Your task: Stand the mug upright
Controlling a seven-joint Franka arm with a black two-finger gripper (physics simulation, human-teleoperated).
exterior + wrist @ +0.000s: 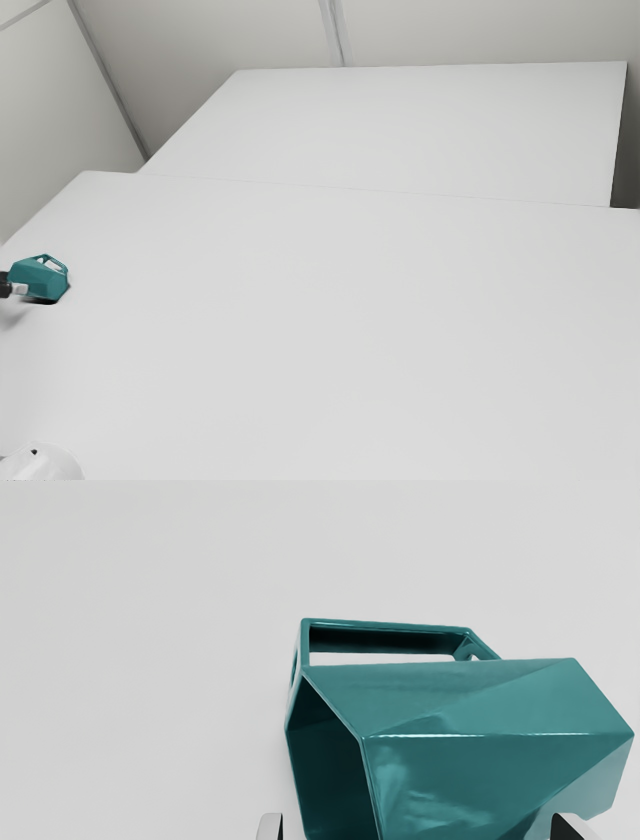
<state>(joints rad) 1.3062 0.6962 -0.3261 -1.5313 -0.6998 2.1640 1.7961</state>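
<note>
The glossy teal faceted mug [475,715] lies on its side on the smooth white desk [150,630], right at the hand [420,826], its fingers wide apart; likely stiff and slippery, it suits a grip across opposite flat sides.

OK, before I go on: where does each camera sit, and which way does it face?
Exterior view: at the arm's side, looking down across the white table; the gripper shows at its left edge, and a white rounded part, possibly the arm's, at lower left.
Wrist view: on the hand, facing the tabletop past two separated fingertips.
Shared: the teal mug, gripper and table.
</note>
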